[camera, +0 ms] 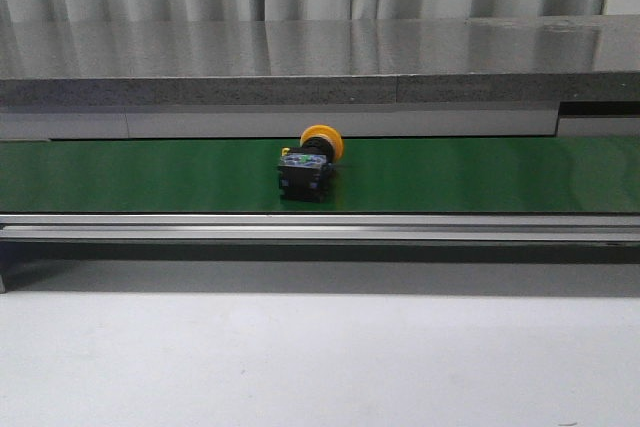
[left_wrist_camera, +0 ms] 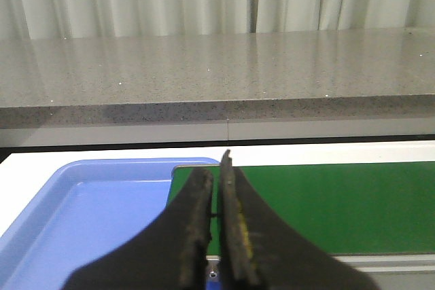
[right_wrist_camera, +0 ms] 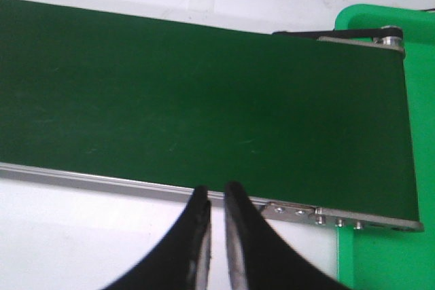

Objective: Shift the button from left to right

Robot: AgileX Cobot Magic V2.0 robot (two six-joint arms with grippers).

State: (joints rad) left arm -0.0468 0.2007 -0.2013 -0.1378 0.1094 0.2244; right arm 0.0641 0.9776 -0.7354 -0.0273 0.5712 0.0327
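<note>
The button (camera: 309,161) lies on its side in the middle of the green belt (camera: 150,175) in the front view, its yellow-orange cap toward the back and its black body toward the front. Neither gripper shows in the front view. My left gripper (left_wrist_camera: 217,168) is shut and empty, over the belt's left end by a blue tray (left_wrist_camera: 88,215). My right gripper (right_wrist_camera: 216,193) is shut and empty, over the belt's near rail close to its right end. The button shows in neither wrist view.
A grey stone counter (camera: 300,62) runs behind the belt, with curtains beyond. A metal rail (camera: 320,227) edges the belt's front, with white table in front of it. A green bin (right_wrist_camera: 387,256) sits at the belt's right end.
</note>
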